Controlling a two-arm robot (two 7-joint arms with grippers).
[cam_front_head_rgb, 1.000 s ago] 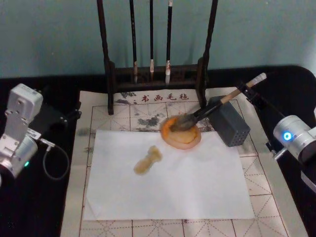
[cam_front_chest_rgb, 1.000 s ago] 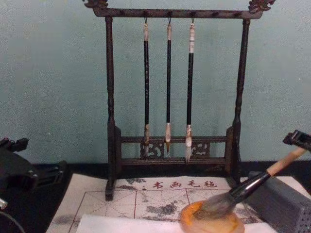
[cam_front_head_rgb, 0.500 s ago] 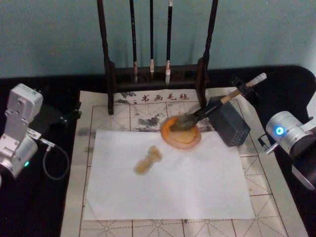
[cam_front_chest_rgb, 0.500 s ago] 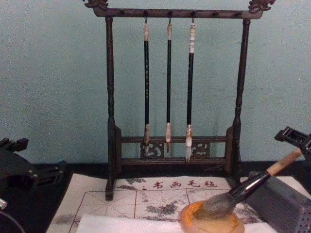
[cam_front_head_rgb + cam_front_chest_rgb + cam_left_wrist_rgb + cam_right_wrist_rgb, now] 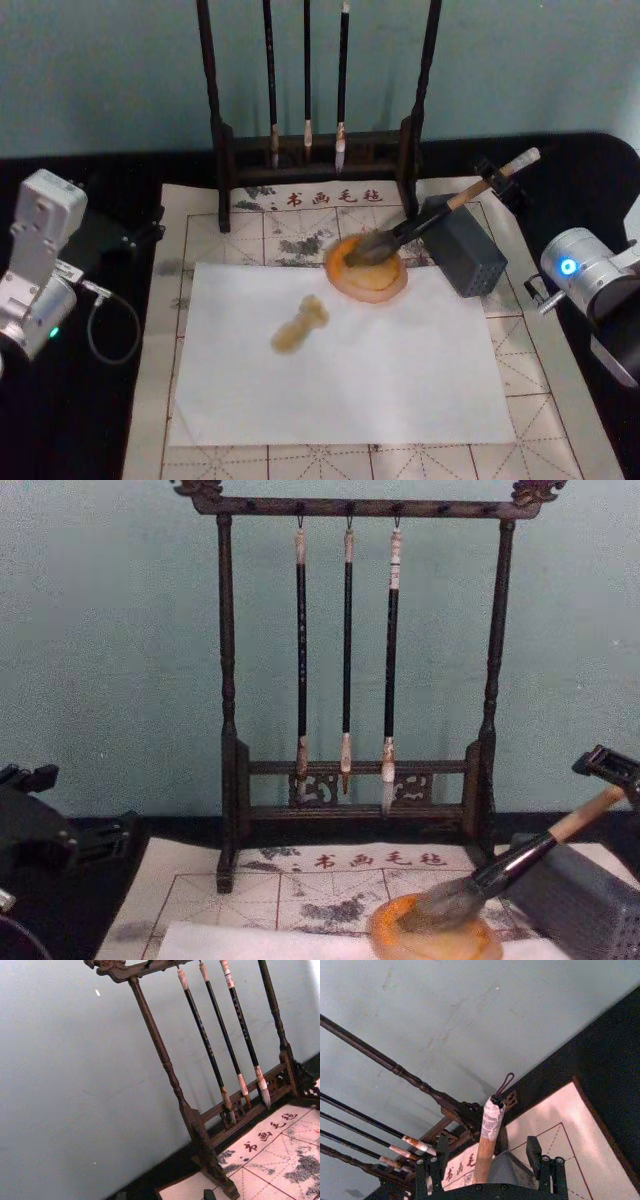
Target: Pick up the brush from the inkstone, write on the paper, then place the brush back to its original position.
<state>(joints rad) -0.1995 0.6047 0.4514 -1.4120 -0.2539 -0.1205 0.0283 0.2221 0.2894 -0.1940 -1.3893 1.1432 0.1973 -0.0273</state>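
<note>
The brush (image 5: 440,212) lies slanted, its bushy bristles in the orange inkstone (image 5: 375,287) and its pale handle propped on a grey block. My right gripper (image 5: 500,181) is open and straddles the handle near the whitish end cap. In the right wrist view the handle (image 5: 489,1125) stands between the two fingers with a gap on each side. The chest view has the brush (image 5: 520,860) rising from the inkstone (image 5: 430,942) toward the right gripper (image 5: 608,767). The white paper (image 5: 400,370) lies unmarked in front of the inkstone. My left gripper (image 5: 140,235) is parked open at the left.
A dark wooden stand (image 5: 225,150) with three thin hanging brushes stands behind the inkstone. The grey ribbed block (image 5: 468,258) sits right of the inkstone. A small amber lump (image 5: 300,325) rests on the paper. A beige gridded mat (image 5: 545,400) lies under everything. A cable (image 5: 100,335) loops at the left.
The right arm has shifted slightly inward, bringing its open fingers closer around the handle's end. The brush and the left arm have not moved.
</note>
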